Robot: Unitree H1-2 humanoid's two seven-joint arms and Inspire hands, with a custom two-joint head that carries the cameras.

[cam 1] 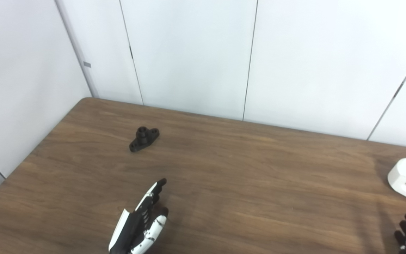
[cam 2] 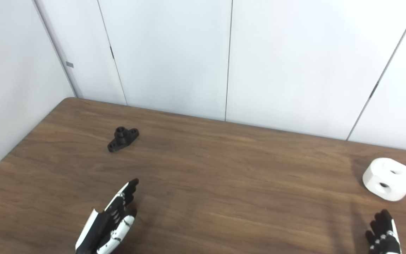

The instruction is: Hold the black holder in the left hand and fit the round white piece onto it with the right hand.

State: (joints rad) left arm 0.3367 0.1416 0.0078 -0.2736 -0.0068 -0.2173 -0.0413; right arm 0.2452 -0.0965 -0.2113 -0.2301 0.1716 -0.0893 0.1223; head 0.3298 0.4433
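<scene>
Now the black holder (cam 1: 144,138) lies flat on the brown wooden table (cam 1: 231,165), toward ten o'clock of the tabletop, near the far left corner. It rests free, with nothing touching it. The left hand (cam 1: 140,223) sits at the near edge around seven o'clock, fingers stretched out and loosely apart, holding nothing; the holder lies at about twelve o'clock from it, well apart, with bare wood between them.

Over at three o'clock of the table, close to its right edge, the round white piece (cam 2: 388,179) rests on the wood, showing two holes. The right hand (cam 2: 383,237) peeks in at five o'clock, its dark fingers and some of its white shell in view. The white piece lies at twelve o'clock from it, near but not touching.
</scene>
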